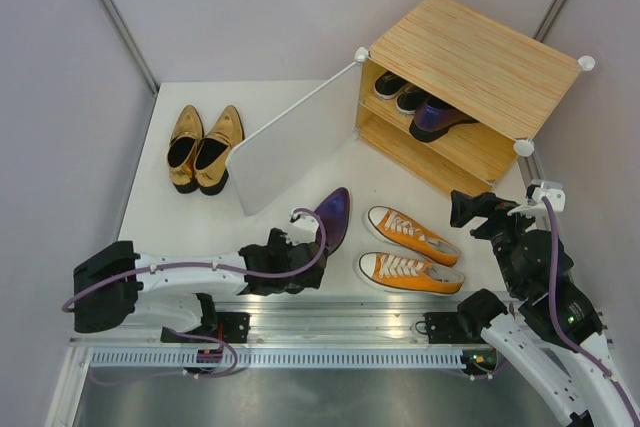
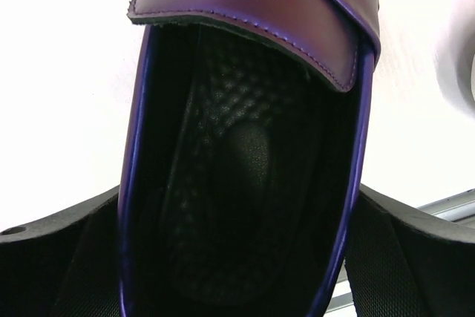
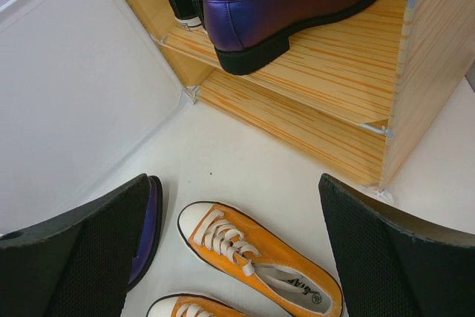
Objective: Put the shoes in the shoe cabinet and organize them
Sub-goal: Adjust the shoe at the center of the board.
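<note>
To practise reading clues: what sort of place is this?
Probably a robotics lab test cell, not a home: blank wall panels, left arm and right arm along a metal rail, a staged shoe cabinet.

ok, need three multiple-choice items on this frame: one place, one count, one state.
1. In the shoe cabinet, the purple loafer sits on: A) the inner shelf B) the floor C) the roof
2. Shoes outside it: A) three B) five C) seven
3. The cabinet door is: A) shut B) open C) missing

A: it rests on the shelf beside the black sneakers.
B: two gold pumps, two orange sneakers, a second loafer.
B: it stands swung out, leaving the shelf in view.
</note>
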`<state>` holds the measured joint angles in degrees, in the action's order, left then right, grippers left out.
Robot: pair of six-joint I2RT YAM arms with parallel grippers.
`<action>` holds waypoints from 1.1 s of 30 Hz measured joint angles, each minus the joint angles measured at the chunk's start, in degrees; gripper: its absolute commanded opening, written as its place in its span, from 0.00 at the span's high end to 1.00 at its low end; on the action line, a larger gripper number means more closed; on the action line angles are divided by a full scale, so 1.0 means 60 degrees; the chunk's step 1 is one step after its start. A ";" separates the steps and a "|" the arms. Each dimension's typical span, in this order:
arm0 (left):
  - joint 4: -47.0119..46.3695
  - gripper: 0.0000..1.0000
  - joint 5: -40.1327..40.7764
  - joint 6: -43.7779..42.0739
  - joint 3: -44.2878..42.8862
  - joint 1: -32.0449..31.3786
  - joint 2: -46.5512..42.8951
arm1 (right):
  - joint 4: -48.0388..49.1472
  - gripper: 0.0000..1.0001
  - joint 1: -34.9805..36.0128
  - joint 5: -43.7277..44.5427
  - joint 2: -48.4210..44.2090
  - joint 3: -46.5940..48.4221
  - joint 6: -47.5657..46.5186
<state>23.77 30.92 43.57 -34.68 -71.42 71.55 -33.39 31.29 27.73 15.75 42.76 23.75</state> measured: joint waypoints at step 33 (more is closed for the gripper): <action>-0.0412 0.98 -0.0266 0.0761 0.0437 -0.0018 -0.0754 | -0.0004 0.02 0.0000 -0.0087 0.0000 0.0000 -0.0004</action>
<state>21.30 29.32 48.14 -32.05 -71.53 67.02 -33.41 31.29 27.20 15.75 42.76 23.73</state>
